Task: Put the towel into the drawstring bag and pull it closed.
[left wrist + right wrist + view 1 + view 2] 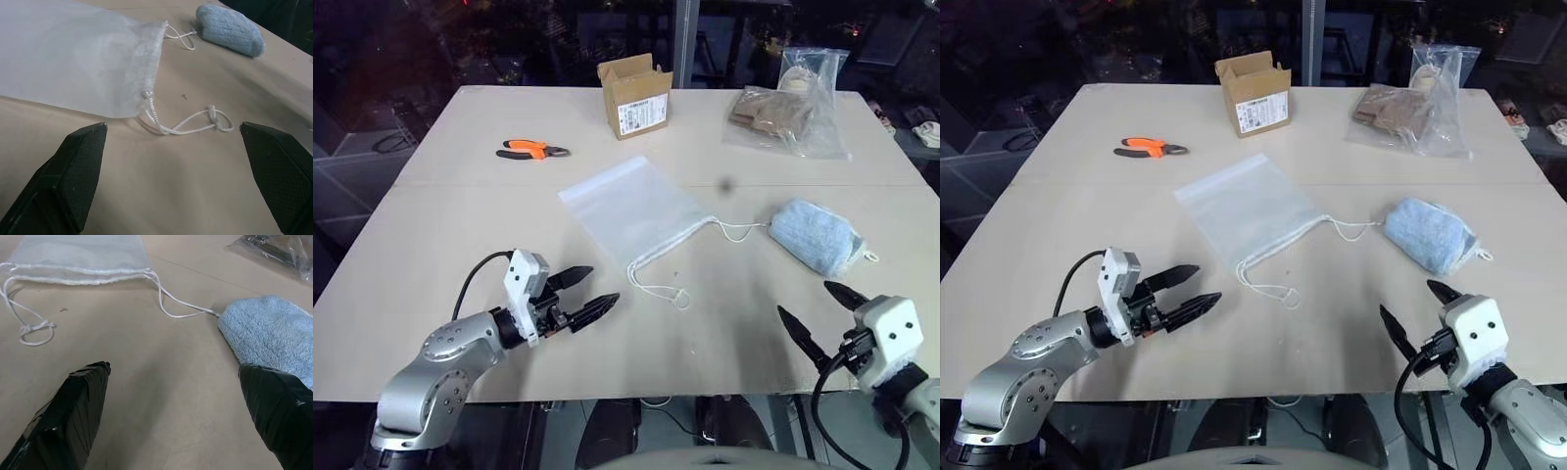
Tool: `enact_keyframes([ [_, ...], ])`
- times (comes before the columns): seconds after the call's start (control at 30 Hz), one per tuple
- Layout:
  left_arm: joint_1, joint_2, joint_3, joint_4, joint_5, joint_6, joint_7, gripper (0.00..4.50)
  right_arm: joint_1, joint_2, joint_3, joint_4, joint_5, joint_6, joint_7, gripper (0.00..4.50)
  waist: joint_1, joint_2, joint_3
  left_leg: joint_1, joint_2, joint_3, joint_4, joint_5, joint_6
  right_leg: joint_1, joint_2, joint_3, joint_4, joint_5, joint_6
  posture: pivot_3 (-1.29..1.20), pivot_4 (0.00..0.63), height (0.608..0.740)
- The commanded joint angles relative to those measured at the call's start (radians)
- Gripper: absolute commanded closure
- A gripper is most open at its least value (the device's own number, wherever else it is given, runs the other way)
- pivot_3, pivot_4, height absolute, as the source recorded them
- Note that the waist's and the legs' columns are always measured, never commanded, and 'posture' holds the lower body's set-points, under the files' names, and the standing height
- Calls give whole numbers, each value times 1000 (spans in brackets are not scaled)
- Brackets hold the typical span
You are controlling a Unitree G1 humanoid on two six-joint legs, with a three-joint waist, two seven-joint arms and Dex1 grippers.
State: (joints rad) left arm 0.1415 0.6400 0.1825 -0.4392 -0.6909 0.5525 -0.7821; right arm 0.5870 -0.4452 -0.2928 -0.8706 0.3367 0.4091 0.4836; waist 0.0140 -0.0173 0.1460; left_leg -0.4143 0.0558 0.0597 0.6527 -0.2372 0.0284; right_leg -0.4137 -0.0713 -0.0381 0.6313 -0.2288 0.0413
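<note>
Here you are starting out: nothing is held yet. Low in the frame, the left gripper [584, 295] and right gripper [815, 316] are hovering near the table's [431, 294] front edge, jaws spread wide. Mid-frame, the drawstring bag [631, 211] is lying flat, cords trailing toward the towel [813, 236] at right. I judge you are needing to grasp the bag first; bare tabletop is giving room around it.

I'm seeing the drawstring bag [631, 208] lying flat and empty mid-table — translucent white, cords trailing from its mouth. One cord is reaching the towel [814, 235] — a light blue fuzzy bundle resting just beside.
</note>
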Motion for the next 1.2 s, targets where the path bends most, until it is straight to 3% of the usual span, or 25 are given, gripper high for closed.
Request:
enact_keyframes([
  [0.03,-70,1,-19,8,48,-37,11,39,-20,13,6,25,-20,-76,5,0,0,0,0,0,0,0,0,0,0,0,0,0,0,0,0,0,150,740],
  [0.3,-405,3,-249,51,318,63,188,39,-127,-19,176,32,-68,-167,60,0,2,-1,1,-2,-4,-1,-2,0,0,1,6,2,1,1,-2,0,150,740],
  [0.43,-514,-12,-381,92,407,35,144,39,-139,-42,217,22,-78,-166,75,0,1,-2,2,-2,-5,0,-2,0,0,1,7,4,0,0,0,0,150,740],
  [0.6,-590,-65,-465,208,531,-31,175,39,-155,-45,241,3,-100,-141,49,0,1,-2,2,-1,-6,1,-1,0,0,1,8,6,2,0,1,0,150,740],
  [0.93,-669,-120,-519,390,675,-152,159,39,-152,-23,279,-14,-141,-113,-10,0,2,-3,2,-1,-7,0,1,0,0,1,8,6,4,0,1,0,150,740],
  [1.07,-691,-133,-550,458,739,-221,151,981,-159,-27,274,-3,-145,-110,-12,0,2,-3,2,-1,-7,0,1,0,0,1,8,6,5,0,0,0,150,740],
  [1.2,-706,-181,-510,506,696,-170,119,2720,-203,-25,283,16,-147,-94,-19,0,1,-3,2,-1,-7,0,2,0,0,1,8,7,6,0,1,0,150,740],
])
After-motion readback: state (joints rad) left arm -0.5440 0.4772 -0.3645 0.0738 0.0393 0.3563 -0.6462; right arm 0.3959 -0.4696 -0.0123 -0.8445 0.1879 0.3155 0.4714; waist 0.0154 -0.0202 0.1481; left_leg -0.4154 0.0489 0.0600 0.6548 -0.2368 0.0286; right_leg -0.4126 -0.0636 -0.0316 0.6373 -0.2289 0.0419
